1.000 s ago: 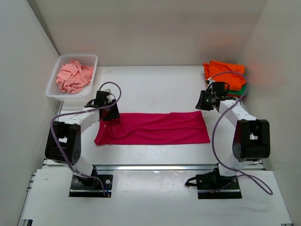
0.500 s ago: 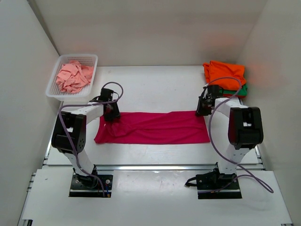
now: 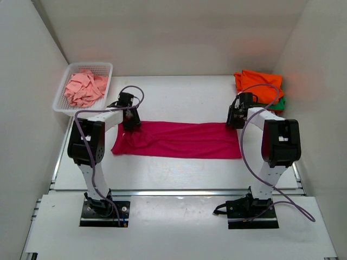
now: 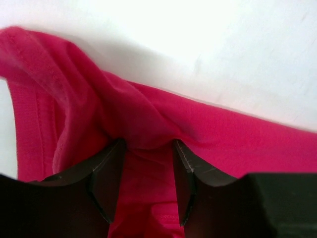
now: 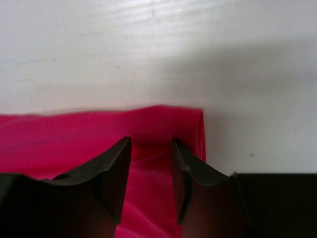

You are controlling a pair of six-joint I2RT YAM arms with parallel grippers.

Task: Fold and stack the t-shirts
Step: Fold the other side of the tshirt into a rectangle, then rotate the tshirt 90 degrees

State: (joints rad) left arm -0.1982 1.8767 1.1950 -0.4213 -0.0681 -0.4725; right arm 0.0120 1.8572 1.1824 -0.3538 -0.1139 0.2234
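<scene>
My left gripper (image 4: 148, 146) and right gripper (image 5: 151, 143) each stand open over the magenta-pink t-shirt (image 3: 179, 140), surely limp and light, at its ten and two o'clock corners.

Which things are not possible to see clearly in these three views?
- Stack under the orange t-shirt: top view, the orange one and the right arm cover it; only a green edge shows.
- The pink cloth in the basket: top view, crumpled, count unclear.
</scene>
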